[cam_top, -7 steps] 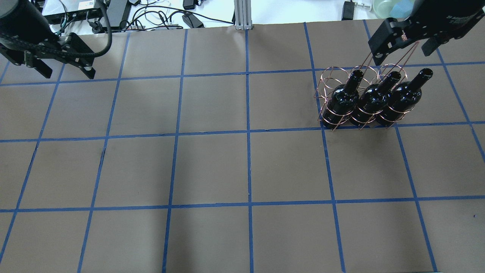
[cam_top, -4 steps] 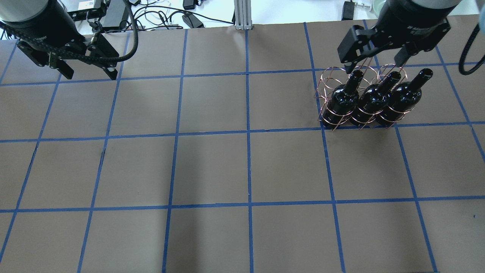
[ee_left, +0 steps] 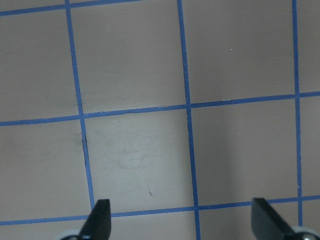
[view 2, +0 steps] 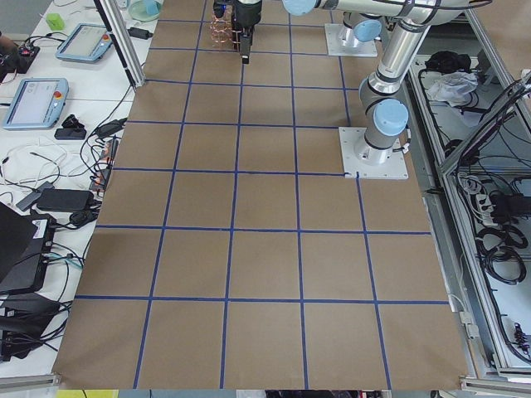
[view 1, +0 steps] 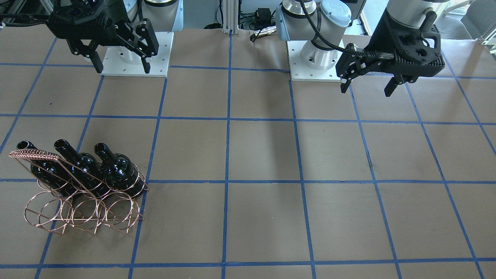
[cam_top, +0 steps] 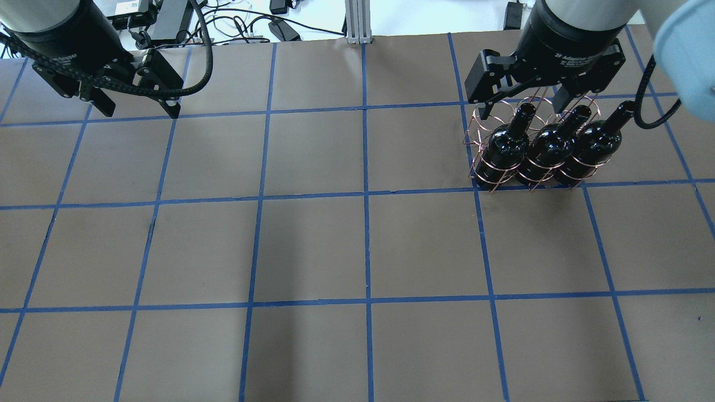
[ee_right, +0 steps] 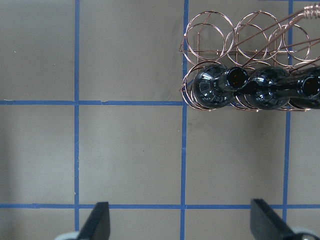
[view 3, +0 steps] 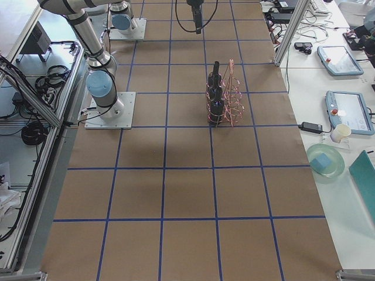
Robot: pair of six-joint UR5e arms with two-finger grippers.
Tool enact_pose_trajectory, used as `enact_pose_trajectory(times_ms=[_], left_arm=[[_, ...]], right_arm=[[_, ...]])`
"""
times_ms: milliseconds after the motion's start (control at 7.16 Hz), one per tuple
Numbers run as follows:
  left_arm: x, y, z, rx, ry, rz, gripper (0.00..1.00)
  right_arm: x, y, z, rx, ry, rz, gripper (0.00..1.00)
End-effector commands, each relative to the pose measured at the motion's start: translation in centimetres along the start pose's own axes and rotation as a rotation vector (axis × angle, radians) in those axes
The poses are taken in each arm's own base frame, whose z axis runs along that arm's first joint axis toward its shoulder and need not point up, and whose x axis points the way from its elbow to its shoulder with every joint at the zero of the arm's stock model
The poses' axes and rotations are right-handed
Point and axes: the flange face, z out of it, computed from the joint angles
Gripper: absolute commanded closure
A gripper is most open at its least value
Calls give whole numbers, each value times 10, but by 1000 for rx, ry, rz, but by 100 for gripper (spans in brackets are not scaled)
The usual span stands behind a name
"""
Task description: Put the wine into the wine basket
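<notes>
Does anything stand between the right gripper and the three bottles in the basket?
Nothing visible does. The open right gripper hangs over the table on the robot's side of the basket, and the bottles fill its nearer row. Only the basket's own wire rings surround them.

This is a robotics lab. Two industrial arms (view 1: 317, 23) stand bolted through white base plates (view 1: 159, 58) onto a wide tabletop (view 2: 265, 265) covered in brown paper and marked into squares with blue tape (cam_top: 366, 195). Aluminium frame posts (cam_top: 356, 22) rise at its edges. On the white side benches lie teach pendants (view 2: 33, 99) with screens, power bricks (view 2: 62, 199) and loose cables (view 2: 50, 162). More cable bundles (view 2: 498, 240) hang behind the metal framing on the robot's side.
</notes>
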Motion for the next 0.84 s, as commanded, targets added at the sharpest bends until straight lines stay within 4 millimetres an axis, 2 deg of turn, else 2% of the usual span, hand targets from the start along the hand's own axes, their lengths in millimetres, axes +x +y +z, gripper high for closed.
enact_pose_trajectory(times_ms=[0,698], left_arm=[[1,0,0,0,3,2,0],[-1,2,4,-11,-7,14,0]], right_arm=[[0,-1,2,-4,1,50,0],[0,-2,3,-5,5,48,0]])
